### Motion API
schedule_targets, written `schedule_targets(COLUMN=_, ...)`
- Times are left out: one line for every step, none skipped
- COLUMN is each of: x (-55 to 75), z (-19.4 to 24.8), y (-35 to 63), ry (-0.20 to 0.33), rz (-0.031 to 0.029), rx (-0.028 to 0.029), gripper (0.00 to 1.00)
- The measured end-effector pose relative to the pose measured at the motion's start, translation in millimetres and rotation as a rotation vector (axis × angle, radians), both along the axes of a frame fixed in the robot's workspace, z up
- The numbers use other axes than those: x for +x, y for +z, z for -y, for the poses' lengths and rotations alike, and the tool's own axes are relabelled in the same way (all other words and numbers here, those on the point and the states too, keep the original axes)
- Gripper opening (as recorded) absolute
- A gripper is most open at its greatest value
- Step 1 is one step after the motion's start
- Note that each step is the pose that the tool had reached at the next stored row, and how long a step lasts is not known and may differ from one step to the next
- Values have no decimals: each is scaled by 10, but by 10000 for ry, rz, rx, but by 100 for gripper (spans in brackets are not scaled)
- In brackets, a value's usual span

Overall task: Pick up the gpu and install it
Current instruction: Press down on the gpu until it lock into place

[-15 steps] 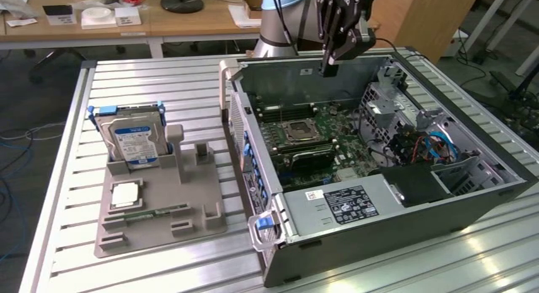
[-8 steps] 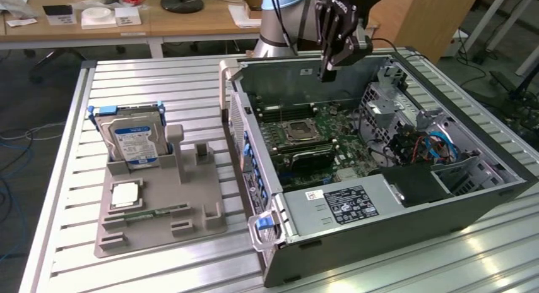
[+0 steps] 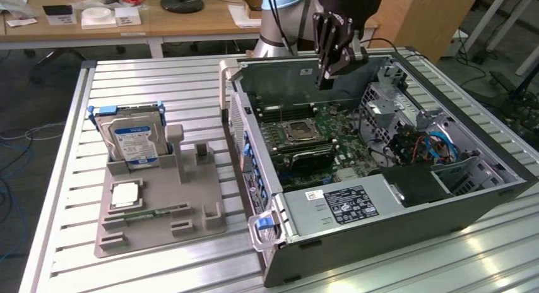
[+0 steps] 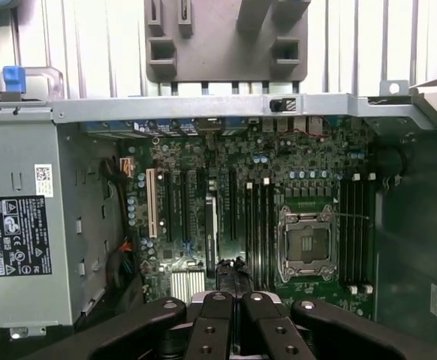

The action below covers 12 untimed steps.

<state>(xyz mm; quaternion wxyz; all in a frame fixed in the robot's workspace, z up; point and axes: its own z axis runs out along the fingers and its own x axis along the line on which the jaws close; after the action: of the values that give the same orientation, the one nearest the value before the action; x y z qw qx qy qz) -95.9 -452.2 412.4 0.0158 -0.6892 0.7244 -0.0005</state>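
You had gripper [image 4: 233, 281] hovering over motherboard [image 3: 316, 138], jaws together, nothing visibly held; gpu apparently in a motherboard slot. Descent risked striking board components.

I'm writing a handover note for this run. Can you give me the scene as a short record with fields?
gripper: the gripper is shut, nothing seen in it, and hangs above the open computer case
gpu: the gpu appears to stand in a motherboard slot
holder: the grey holder lies on the table, to the exterior view's left of the case
hard drive: the hard drive stands upright in the holder
memory stick: the memory stick stands on its long edge in the holder
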Motion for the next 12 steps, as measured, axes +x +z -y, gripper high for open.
schedule_targets(x=0, z=0, y=-18, ry=0, rz=0, rx=-1, gripper=11)
schedule_targets(x=0, z=0, y=-36, ry=0, rz=-1, rx=-1, gripper=11)
schedule_targets(x=0, z=0, y=-54, ry=0, rz=-1, rx=-1, gripper=11)
schedule_targets(x=0, z=0, y=-72, ry=0, rz=-2, rx=-1, gripper=11)
schedule_targets(x=0, z=0, y=-91, ry=-1, rz=-4, rx=0, gripper=11)
schedule_targets(x=0, z=0, y=-109, ry=0, rz=-5, rx=1, gripper=11)
schedule_targets(x=0, z=0, y=-127, ry=-1, rz=-7, rx=2, gripper=11)
schedule_targets(x=0, z=0, y=-145, ry=1, rz=-9, rx=3, gripper=11)
schedule_targets(x=0, z=0, y=-164, ry=0, rz=-12, rx=3, gripper=11)
schedule_targets(x=0, z=0, y=-182, ry=0, rz=-15, rx=5, gripper=11)
schedule_targets(x=0, z=0, y=-200, ry=0, rz=-17, rx=6, gripper=11)
schedule_targets(x=0, z=0, y=-218, ry=0, rz=-21, rx=7, gripper=11)
